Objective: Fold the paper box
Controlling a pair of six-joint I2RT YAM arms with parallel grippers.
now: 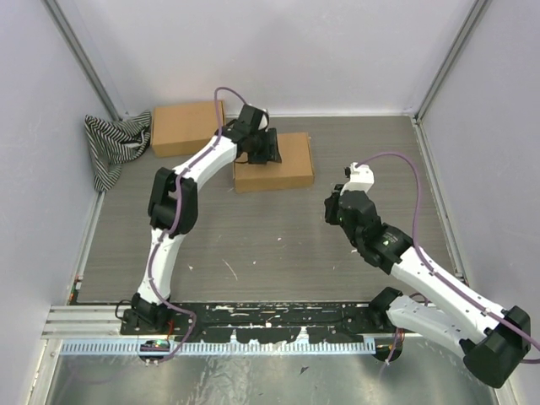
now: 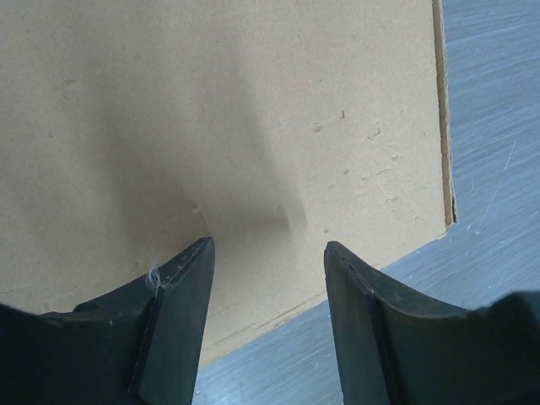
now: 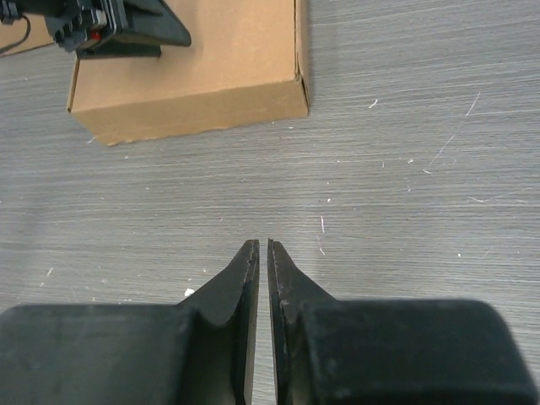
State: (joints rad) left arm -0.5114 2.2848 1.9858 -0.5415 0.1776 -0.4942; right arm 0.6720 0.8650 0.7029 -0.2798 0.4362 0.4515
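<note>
The paper box [image 1: 287, 166] lies on the table's far middle as a closed, shallow brown cardboard shape. My left gripper [image 1: 267, 152] is open right over its left part, fingers straddling bare lid and holding nothing. In the left wrist view the lid [image 2: 253, 110] fills most of the frame, and the open gripper [image 2: 268, 245] is near one of its edges. My right gripper [image 1: 332, 207] is shut and empty, over bare table to the right and nearer than the box. The right wrist view shows the shut gripper [image 3: 263, 243], with the box [image 3: 202, 59] ahead and the left gripper [image 3: 110, 25] on it.
A second brown cardboard box [image 1: 187, 126] stands at the back left. A black-and-white striped cloth [image 1: 114, 143] lies bunched in the back left corner beside it. Walls enclose the grey table [image 1: 278, 236] on three sides.
</note>
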